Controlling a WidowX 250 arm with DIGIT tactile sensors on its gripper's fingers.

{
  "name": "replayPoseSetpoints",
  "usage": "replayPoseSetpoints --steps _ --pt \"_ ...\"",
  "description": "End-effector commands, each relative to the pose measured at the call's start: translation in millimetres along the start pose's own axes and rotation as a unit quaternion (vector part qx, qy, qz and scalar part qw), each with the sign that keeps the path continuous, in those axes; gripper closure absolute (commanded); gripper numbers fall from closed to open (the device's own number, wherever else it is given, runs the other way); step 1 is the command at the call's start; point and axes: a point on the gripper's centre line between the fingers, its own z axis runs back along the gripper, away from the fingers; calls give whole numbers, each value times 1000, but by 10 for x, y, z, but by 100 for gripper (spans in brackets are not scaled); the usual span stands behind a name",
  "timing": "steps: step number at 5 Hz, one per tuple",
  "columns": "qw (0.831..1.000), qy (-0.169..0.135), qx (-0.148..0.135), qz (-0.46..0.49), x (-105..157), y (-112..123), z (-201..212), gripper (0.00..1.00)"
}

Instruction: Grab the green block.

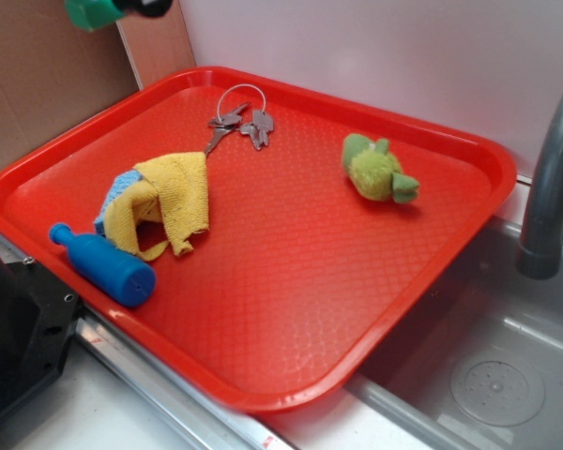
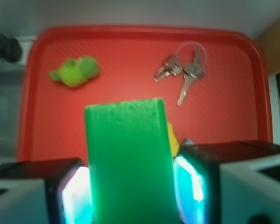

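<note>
Exterior view: green block [image 1: 92, 11] hangs at the top edge, high above the red tray [image 1: 291, 309]; you see little of the gripper [image 1: 145, 7]. Wrist view: jaws stand clamped on the block's sides. Grasp looks complete; next, hold pressure steady.

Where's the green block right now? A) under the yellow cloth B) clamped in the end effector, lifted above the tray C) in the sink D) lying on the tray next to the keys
B: the wrist view shows the green block pinched between the two fingers of the end effector, with the red tray and keys well below it; the exterior view shows it at the top left, off the tray.
</note>
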Motion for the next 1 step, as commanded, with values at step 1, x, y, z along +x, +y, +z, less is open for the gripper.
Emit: replayPoseSetpoints --steps 1 --pt "1000 -17 -10 19 110 202 180 100"
